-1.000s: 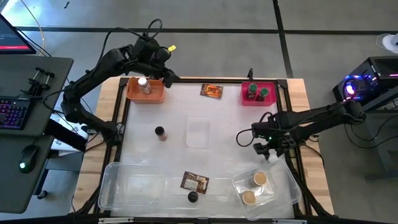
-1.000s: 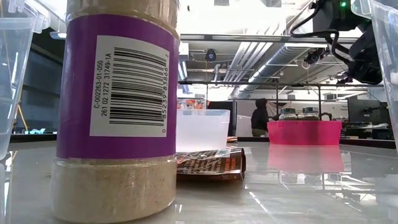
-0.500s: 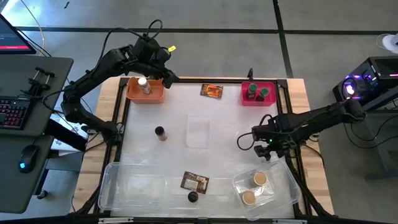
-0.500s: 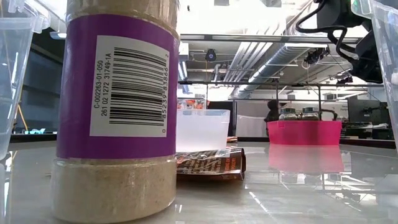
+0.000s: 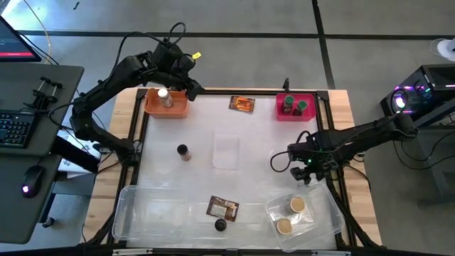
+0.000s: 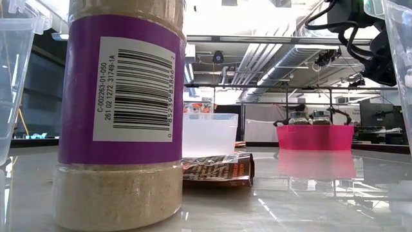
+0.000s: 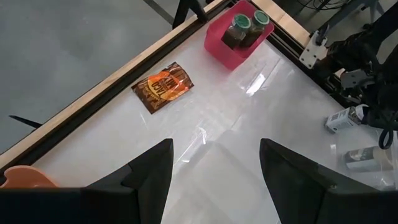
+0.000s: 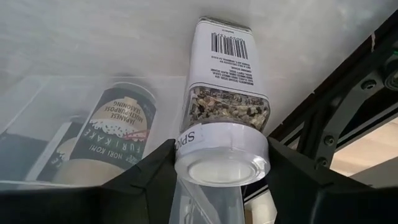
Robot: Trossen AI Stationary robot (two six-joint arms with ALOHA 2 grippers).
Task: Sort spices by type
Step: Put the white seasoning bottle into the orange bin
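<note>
My right gripper (image 5: 307, 173) is at the table's right edge, its fingers closed on a white-lidded spice jar (image 8: 225, 93) with a barcode label. My left gripper (image 7: 214, 168) hangs open and empty above the far left corner by the orange bin (image 5: 167, 107), which holds a white-lidded jar (image 5: 163, 96). Two green-lidded jars (image 5: 293, 105) stand in the pink bin (image 5: 313, 114). An orange packet (image 5: 242, 104), a black-lidded jar (image 5: 183, 151), a brown packet (image 5: 222, 208) and another black-lidded jar (image 5: 220, 225) rest on the table. My right gripper pinches the jar's white lid (image 8: 221, 152) between its two fingers, one on each side of the lid's rim. The fingers slant down at the lid end. The jar's body points away from them toward the white tabletop; whether its base rests there I cannot tell.
A clear tray (image 5: 327, 213) at the near right holds two tan-lidded jars (image 5: 296, 205). A long clear tray (image 5: 153, 213) lies near left and a small one (image 5: 226, 151) mid-table. A black frame rail (image 8: 348, 124) runs beside the held jar. A purple-labelled jar (image 6: 122, 116) fills the low view.
</note>
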